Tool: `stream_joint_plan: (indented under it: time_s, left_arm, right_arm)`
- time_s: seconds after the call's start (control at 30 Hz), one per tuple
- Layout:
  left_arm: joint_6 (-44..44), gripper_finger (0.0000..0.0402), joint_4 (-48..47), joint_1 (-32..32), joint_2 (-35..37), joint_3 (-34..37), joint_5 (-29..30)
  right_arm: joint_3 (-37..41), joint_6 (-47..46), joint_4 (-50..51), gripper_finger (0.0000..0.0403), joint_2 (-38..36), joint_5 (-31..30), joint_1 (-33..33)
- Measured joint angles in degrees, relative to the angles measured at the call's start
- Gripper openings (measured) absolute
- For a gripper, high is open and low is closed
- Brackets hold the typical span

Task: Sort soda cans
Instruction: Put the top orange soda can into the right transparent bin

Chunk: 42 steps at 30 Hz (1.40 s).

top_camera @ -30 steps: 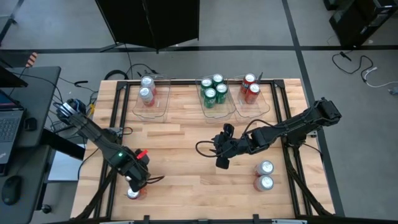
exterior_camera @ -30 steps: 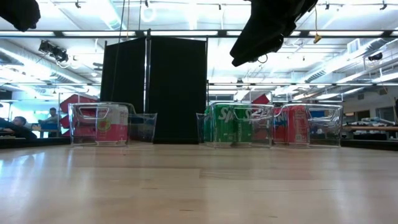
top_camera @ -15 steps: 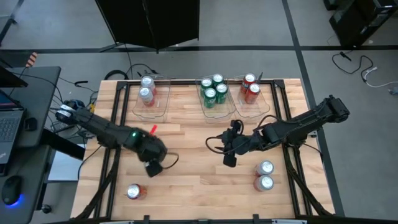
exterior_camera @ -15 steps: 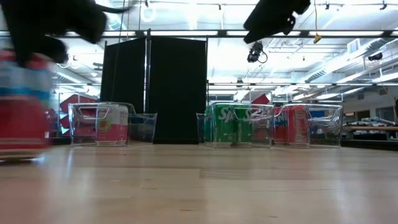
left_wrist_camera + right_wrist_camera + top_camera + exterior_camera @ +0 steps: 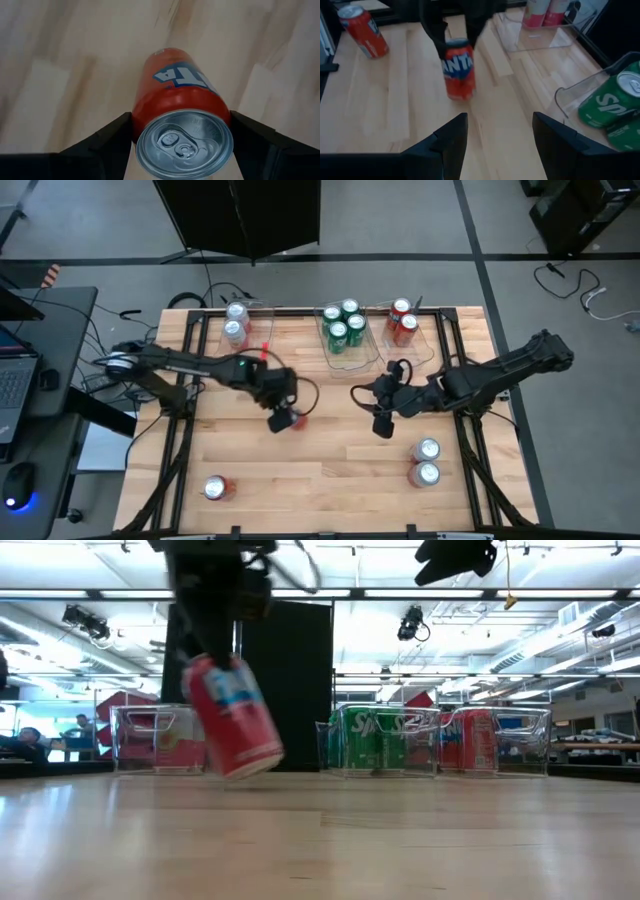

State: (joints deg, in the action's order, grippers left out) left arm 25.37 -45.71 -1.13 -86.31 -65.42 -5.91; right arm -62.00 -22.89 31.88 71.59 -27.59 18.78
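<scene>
1. Since a second ago, the left gripper (image 5: 283, 418) has swung from the table's near-left corner to mid-table, carrying a red can (image 5: 232, 716) with it; one other red can (image 5: 215, 488) remains standing at that corner. The right gripper (image 5: 381, 423) has drifted slightly rightward.

2. Left gripper's two fingers pinch the red can just below its silver top, one on each side, so the can hangs clear of the wood and tilts a little in the low view. Gripping high likely leaves the body free to drop into a bin.

3. Right gripper hovers over bare wood right of centre, fingers spread with nothing between them, apparently waiting.

4. Along the far edge sit three clear bins: the left bin (image 5: 262, 355) holds two silver-white cans (image 5: 236, 322), the middle bin (image 5: 371, 356) four green cans (image 5: 343, 323), the right bin (image 5: 427, 352) two red cans (image 5: 402, 322). Two more silver-white cans (image 5: 425, 462) stand near the right front.

5. Judging by colour, the held can belongs in the right bin, which has open room. The way there passes close to the right arm and over the middle bin's wall, so height and clearance matter.
</scene>
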Motion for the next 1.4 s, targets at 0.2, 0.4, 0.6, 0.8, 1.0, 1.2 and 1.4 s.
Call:
stream_joint_plan:
  time_s: [0.2, 0.4, 0.6, 0.8, 1.0, 1.2, 1.4]
  left_arm:
    - [-12.6, 0.0281, -11.4, 3.7, -10.1, -16.8, 0.7]
    - [-22.5, 0.0281, -21.8, 5.6, -21.6, -34.5, 3.9]
    - [-29.1, 0.0281, -24.7, 5.5, -32.5, -46.4, 6.5]
    - [-33.2, 0.0281, -24.7, 5.1, -38.8, -52.6, 6.5]
    - [-34.4, 0.0281, -24.5, 5.3, -39.5, -53.6, 6.6]
    - [-35.7, 0.0281, -24.7, 5.5, -39.5, -53.6, 6.8]
    - [-36.7, 0.0291, -24.3, 5.5, -39.6, -53.6, 7.3]
  right_arm:
    - [0.0, 0.4, 0.5, 0.0209, -1.8, 0.0, -0.8]
    - [0.0, 0.6, 4.2, 0.0209, -4.3, -2.7, -2.6]
    - [0.0, 0.3, 7.3, 0.0209, -7.0, -3.1, -6.2]
    - [0.0, 2.9, 8.8, 0.0209, -9.1, -3.0, -9.6]
    - [0.0, 4.6, 9.0, 0.0209, -9.9, -1.8, -11.6]
    - [0.0, 6.2, 9.0, 0.0209, -9.9, -1.3, -13.1]
    - [0.0, 6.3, 9.0, 0.0209, -9.9, -1.3, -14.0]
